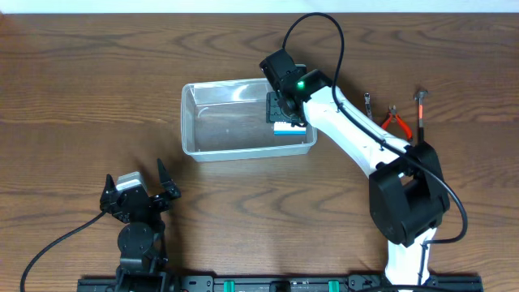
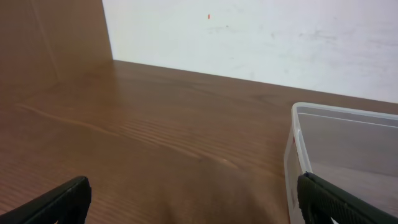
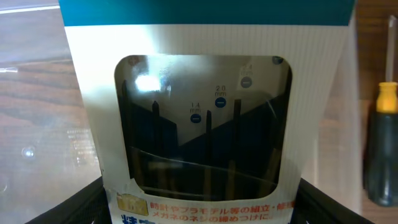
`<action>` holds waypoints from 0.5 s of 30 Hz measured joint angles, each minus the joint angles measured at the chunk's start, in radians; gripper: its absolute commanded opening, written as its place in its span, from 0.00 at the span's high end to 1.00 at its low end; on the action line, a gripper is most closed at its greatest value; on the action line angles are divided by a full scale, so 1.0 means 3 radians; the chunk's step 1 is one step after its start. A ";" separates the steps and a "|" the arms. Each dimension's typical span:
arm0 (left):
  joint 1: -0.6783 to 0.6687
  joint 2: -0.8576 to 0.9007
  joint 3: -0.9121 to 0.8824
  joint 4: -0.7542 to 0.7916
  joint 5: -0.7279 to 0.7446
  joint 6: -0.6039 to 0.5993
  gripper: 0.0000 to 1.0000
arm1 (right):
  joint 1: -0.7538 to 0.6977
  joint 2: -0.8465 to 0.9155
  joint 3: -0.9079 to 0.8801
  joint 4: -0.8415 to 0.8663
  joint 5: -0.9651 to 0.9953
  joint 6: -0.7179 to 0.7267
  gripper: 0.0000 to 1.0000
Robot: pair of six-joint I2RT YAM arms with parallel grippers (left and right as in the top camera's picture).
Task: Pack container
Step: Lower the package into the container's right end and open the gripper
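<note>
The clear plastic container [image 1: 186,122] stands at the table's middle back. My right gripper [image 1: 285,110] reaches over its right end and is shut on a blue-and-white box of small screwdrivers [image 1: 289,126], which is low inside the container. In the right wrist view the box [image 3: 205,74] fills the frame between my fingers [image 3: 202,208], with clear container plastic [image 3: 34,93] to its left. My left gripper [image 1: 138,185] is open and empty near the front left. In the left wrist view its fingers [image 2: 196,202] frame bare table, with the container's corner [image 2: 297,146] at the right.
Hand tools lie on the table right of the container: a small screwdriver [image 1: 367,101], red-handled pliers [image 1: 397,120] and a long red-handled tool [image 1: 422,109]. A yellow-and-black screwdriver handle [image 3: 380,149] shows right of the box in the right wrist view.
</note>
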 measured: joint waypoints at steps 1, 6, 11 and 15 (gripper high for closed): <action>0.0000 0.0000 0.0000 0.0001 0.0000 0.0000 0.02 | 0.0000 -0.0022 -0.0004 -0.0022 0.0000 -0.0008 0.35; 0.0000 0.0000 0.0000 0.0000 0.0000 0.0000 0.02 | 0.0020 -0.0215 -0.0014 -0.0128 0.0010 -0.0022 0.34; 0.0000 0.0000 0.0000 0.0001 0.0000 0.0000 0.02 | 0.0053 -0.0285 -0.0014 -0.0107 0.0018 -0.0022 0.34; 0.0000 0.0000 0.0000 0.0001 0.0000 0.0000 0.02 | 0.0057 -0.0276 -0.0020 -0.0089 0.0025 -0.0020 0.34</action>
